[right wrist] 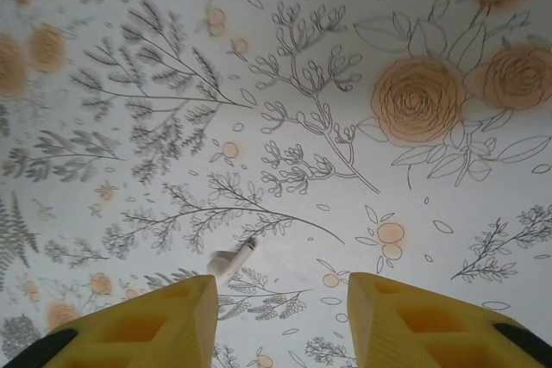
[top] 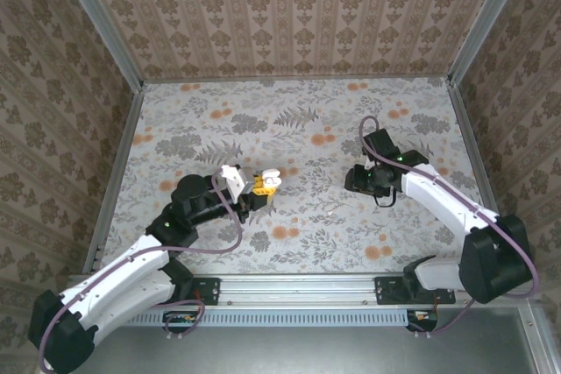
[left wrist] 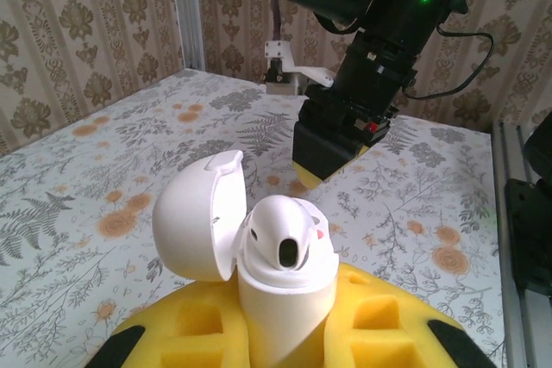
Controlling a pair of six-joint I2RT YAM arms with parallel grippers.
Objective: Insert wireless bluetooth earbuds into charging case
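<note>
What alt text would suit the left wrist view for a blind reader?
A white charging case, lid open, stands clamped in the yellow-fingered left gripper, one white earbud seated inside. Behind it, the right arm points down at the floral table.

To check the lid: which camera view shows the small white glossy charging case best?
The left wrist view: the white glossy charging case is close and open. The top view shows it tiny, without detail.
</note>
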